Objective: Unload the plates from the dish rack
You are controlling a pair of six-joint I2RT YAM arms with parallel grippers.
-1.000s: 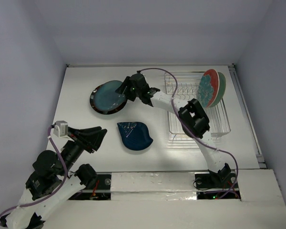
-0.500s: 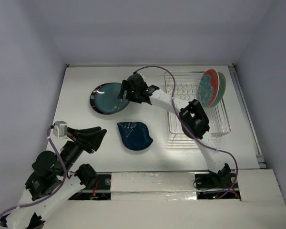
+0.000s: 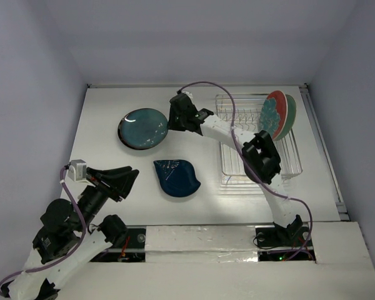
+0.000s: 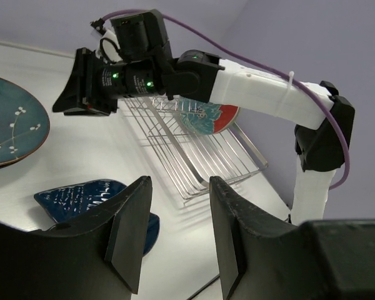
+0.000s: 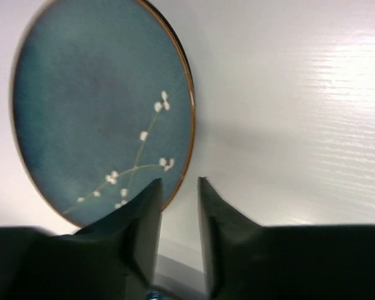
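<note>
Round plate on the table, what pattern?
Round plate: teal with white blossom sprig; clearest in right wrist view.

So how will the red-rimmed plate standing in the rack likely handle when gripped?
The red-rimmed plate looks like glazed ceramic: probably stiff and breakable. Its smooth-looking face suggests a slippery pinch. Standing on edge in the dish rack beside a pale green plate, it may tip or knock that one.

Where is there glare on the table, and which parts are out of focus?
Top view: a glare patch on the table by the near edge of the dish rack; everything sharp. Right wrist view: streaky glare at right; the teal plate softens at its top, the right fingers are blurred. Left wrist view: no strong glare; the left fingers are dark, with little detail.
</note>
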